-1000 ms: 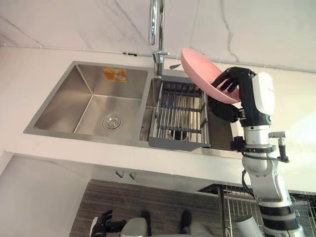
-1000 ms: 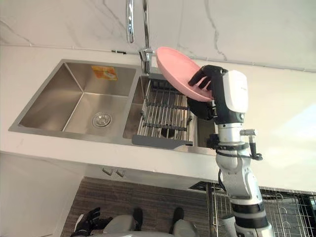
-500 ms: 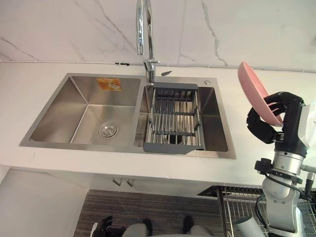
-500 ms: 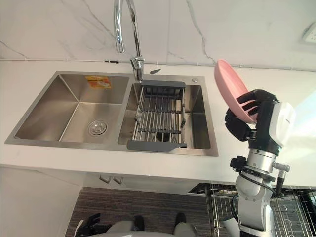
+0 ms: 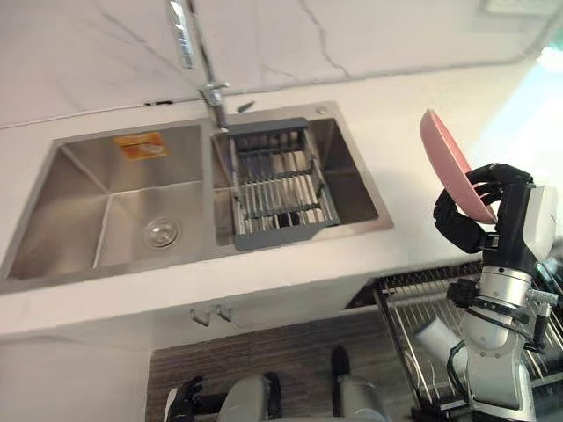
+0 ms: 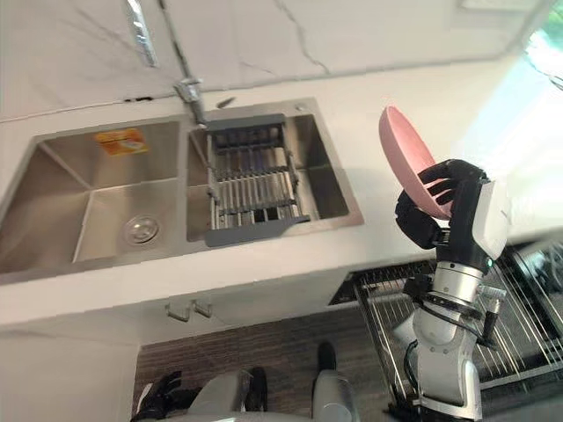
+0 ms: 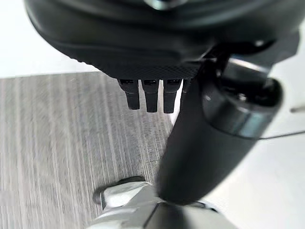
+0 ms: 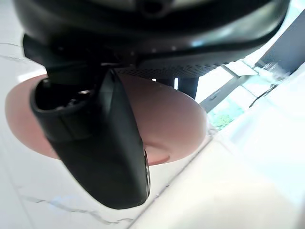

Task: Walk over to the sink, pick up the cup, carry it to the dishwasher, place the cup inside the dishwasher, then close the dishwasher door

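Plate (image 5: 444,158) (pink; a grey cup lies on the dishwasher's wire rack) is the item carried: it stands on edge, right of the sink (image 5: 106,207) and apart from it. Down by the floor under the sink's left basin, left hand (image 5: 185,400) hangs with fingers relaxed, holding nothing. Drain rack (image 5: 277,185) sits in the sink's right basin. Right of the sink, right hand (image 6: 431,220) has fingers and thumb clamped on the plate's lower rim.

Step judged: carry to dishwasher. Wire rack (image 5: 422,303) stands pulled out below the counter (image 5: 264,272), right of the sink.

To do it well: hold the grip firm and the plate upright. Bring it out past the counter's front edge before lowering, then slot it on edge between the wires.

Room: open air right of the sink. The tight spots are the counter lip and the wire rack's near rail
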Robot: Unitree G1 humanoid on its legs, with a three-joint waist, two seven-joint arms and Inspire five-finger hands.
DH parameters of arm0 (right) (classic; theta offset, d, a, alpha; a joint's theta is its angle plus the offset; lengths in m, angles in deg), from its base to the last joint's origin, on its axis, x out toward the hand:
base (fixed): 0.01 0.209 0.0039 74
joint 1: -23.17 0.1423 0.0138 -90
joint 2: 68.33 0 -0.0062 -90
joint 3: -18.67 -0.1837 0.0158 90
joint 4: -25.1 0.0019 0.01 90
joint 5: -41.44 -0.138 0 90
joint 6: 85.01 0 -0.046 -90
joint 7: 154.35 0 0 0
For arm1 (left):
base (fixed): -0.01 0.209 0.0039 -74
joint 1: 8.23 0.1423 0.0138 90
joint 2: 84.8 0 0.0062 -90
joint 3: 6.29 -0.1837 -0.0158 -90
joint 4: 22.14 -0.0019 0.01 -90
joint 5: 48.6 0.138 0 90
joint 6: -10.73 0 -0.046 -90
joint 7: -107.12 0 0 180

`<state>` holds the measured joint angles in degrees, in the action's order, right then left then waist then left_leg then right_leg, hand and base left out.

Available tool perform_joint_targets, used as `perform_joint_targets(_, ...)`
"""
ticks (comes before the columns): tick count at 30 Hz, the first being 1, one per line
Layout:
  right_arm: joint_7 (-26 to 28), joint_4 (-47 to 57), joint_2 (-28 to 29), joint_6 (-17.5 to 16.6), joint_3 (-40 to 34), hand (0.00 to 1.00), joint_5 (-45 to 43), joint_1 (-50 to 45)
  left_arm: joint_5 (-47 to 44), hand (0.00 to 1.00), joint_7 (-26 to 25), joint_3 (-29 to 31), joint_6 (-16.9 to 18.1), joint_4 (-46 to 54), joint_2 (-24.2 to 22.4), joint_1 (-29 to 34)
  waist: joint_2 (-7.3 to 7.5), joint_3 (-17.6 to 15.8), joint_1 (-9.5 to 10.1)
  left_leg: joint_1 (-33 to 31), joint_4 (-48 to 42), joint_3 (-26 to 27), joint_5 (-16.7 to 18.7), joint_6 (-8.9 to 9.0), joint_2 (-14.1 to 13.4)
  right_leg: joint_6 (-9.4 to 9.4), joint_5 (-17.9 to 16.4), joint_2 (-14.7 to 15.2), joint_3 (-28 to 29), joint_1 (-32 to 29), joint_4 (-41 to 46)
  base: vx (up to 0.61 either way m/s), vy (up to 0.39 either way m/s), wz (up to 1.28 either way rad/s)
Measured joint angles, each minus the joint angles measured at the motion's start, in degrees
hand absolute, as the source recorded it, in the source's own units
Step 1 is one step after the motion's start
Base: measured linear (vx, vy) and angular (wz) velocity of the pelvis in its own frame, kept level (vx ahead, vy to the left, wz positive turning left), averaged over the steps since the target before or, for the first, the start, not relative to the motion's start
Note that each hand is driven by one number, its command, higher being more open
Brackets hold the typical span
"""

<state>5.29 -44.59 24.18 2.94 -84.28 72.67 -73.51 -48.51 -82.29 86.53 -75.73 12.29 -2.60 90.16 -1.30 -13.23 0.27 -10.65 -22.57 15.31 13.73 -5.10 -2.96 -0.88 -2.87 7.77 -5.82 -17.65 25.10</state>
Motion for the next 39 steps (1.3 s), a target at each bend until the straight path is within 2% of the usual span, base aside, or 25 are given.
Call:
perform_joint_targets(1,0.2,-1.2,0.0,-0.1,0.3,0.30,0.7,0.0,0.0,0.90,-0.1,-0.1,-0.2,0.0,1.1,-0.1,1.18,-0.4,-0.14,1.0,0.9,2.1,-0.4,-0.26,0.1,-0.84,-4.8,0.8,-2.4,2.2,5.8,-0.05,0.079,-0.69)
perform_joint_targets(2,0.2,-1.9,0.0,-0.1,0.3,0.30,1.2,0.3,0.0,0.90,-0.1,-0.2,-0.3,0.0,1.4,0.0,1.62,-0.2,-0.14,1.2,1.5,3.0,-0.5,-0.38,0.2,-1.01,-7.3,1.0,-3.6,4.0,6.8,-0.04,0.054,-0.66)
perform_joint_targets(3,0.2,-2.3,0.0,0.0,0.3,0.30,1.6,0.5,0.0,0.90,-0.1,-0.3,-0.3,0.0,1.5,0.0,1.82,-0.1,-0.19,1.3,1.8,3.8,-0.6,-0.58,0.2,-1.10,-8.6,1.0,-4.4,5.4,6.9,-0.07,0.001,-0.77)
perform_joint_targets(4,0.2,-4.0,-0.1,-0.2,0.9,0.30,2.7,1.9,0.0,0.90,-0.2,-0.4,-0.7,0.9,1.8,0.4,2.41,0.2,-0.04,1.3,3.0,6.1,-0.7,-0.58,0.2,-1.48,-10.6,0.8,-6.7,9.3,1.9,-0.05,-0.003,-0.68)
perform_joint_targets(5,0.2,-4.3,-0.1,-0.2,1.1,0.30,2.7,2.2,0.0,0.90,-0.3,-0.4,-0.8,1.1,1.8,0.6,2.53,0.3,0.02,1.2,3.2,6.6,-0.9,-0.36,0.2,-1.51,-10.7,0.7,-7.0,10.1,-0.3,-0.06,-0.018,-0.89)
perform_joint_targets(6,0.2,-5.6,-0.4,-0.2,1.3,0.30,2.7,3.1,0.0,0.90,-0.3,-0.4,-0.8,1.4,1.9,0.9,2.79,0.5,0.35,1.0,3.5,8.1,-1.3,0.31,0.2,-2.57,-10.3,0.1,-7.0,12.4,-7.6,-0.02,-0.022,-0.53)
perform_joint_targets(8,0.3,-9.0,-0.9,0.4,1.4,0.30,2.7,3.5,0.0,0.90,-0.4,-0.9,-1.1,1.5,1.7,1.4,2.05,1.0,-0.07,1.2,4.1,7.8,-2.5,0.75,-0.5,-2.63,-7.0,-1.7,-6.1,14.0,-12.7,0.01,-0.033,-0.49)
perform_joint_targets(9,0.4,-10.0,-1.0,0.9,1.2,0.30,2.7,2.9,0.0,0.90,-0.5,-0.9,-1.1,1.5,1.8,1.5,2.20,1.1,-0.03,1.2,4.2,7.2,-3.6,1.19,-0.5,-2.58,-5.7,-2.1,-5.4,14.9,-15.0,0.04,-0.037,-0.37)
perform_joint_targets(12,0.4,-10.0,-1.0,0.9,-0.1,0.30,2.7,1.1,0.9,0.90,-0.6,-1.9,-1.2,1.4,2.0,1.8,2.06,1.8,-1.02,1.9,5.5,7.1,-4.3,1.27,-0.2,-2.89,-4.0,-2.5,-5.0,16.4,-18.3,0.06,-0.032,-0.15)
perform_joint_targets(17,0.4,-10.0,-1.0,1.2,-3.1,0.30,3.2,-3.4,2.3,0.90,-0.6,-3.3,-1.9,0.7,1.9,2.2,2.01,2.6,-1.36,5.4,8.4,6.3,-5.3,1.40,1.5,-3.67,-3.0,-1.8,-5.4,20.4,-21.5,0.04,0.005,0.06)
perform_joint_targets(22,0.3,-10.8,-1.0,1.8,-6.2,0.30,3.9,-5.3,2.8,0.90,-0.6,-3.4,-1.9,-1.1,1.2,2.3,1.13,3.8,-2.36,5.8,10.4,5.7,-6.9,1.33,2.4,-3.79,-1.8,-1.5,-5.4,20.5,-22.6,-0.03,0.011,0.01)
perform_joint_targets(29,-1.6,-14.4,-1.2,3.2,-14.3,0.30,3.9,-5.4,3.2,0.90,-0.5,-4.9,-1.8,-1.1,-0.1,4.1,-1.48,5.4,-3.00,6.2,14.6,3.0,-8.4,1.07,4.1,-3.78,-0.4,-1.4,-3.1,18.2,-23.4,-0.09,0.041,-0.18)
perform_joint_targets(31,-2.1,-16.1,-1.2,3.8,-15.5,0.30,3.8,-5.4,3.2,0.90,-0.5,-5.4,-1.9,-1.2,-0.3,4.1,-1.98,5.6,-3.78,6.1,16.0,3.0,-8.8,1.47,4.4,-3.56,-0.3,-1.3,-3.0,17.2,-23.1,-0.08,0.037,-0.03)
perform_joint_targets(37,-2.5,-19.6,-2.6,4.4,-17.1,0.30,2.0,-5.2,3.0,0.90,-0.5,-5.6,-1.8,-1.0,-1.1,3.1,-4.29,3.3,-4.42,3.5,16.3,3.1,-9.3,1.74,4.6,-3.19,-0.5,-0.8,-2.6,12.9,-19.5,-0.04,0.011,-0.02)
perform_joint_targets(39,-2.5,-21.4,-5.1,4.4,-16.7,0.30,1.5,-3.6,2.3,0.90,-0.5,-5.7,-1.6,-0.8,-2.0,2.2,-6.02,1.7,-4.37,2.0,16.3,3.0,-9.9,1.30,4.8,-3.54,-0.9,-0.5,-2.4,10.3,-17.4,0.00,0.000,0.00)
